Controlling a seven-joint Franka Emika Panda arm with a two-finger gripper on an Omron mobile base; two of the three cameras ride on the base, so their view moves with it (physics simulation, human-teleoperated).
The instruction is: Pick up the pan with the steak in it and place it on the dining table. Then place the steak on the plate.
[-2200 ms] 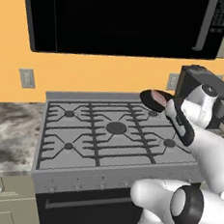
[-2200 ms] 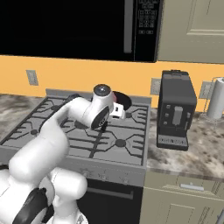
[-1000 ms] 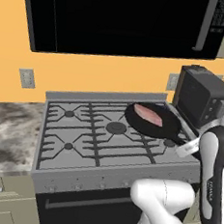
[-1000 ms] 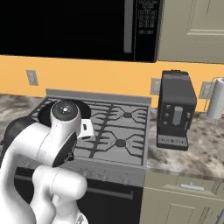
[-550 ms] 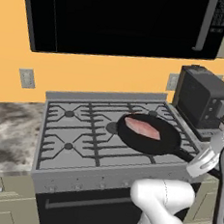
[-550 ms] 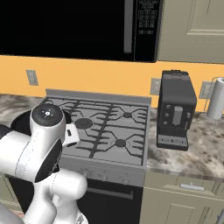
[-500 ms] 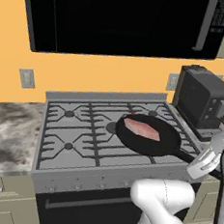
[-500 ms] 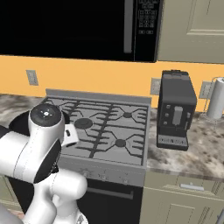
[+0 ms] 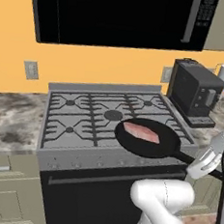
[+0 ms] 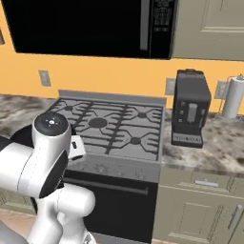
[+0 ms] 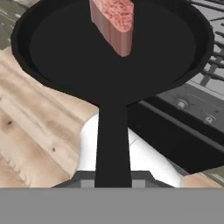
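You've got the gripper [image 9: 207, 164] clamped on the pan [image 9: 150, 138] handle, steak [image 9: 141, 133] aboard, lifted over the stove's [image 9: 79, 118] front edge, dining table and plate both out of view.

White arm is bending out to the robot's right, wrist low. Gripper [image 9: 202, 164] is sitting closed on the pan [image 9: 148, 138] handle, holding it level, out in front of the body.
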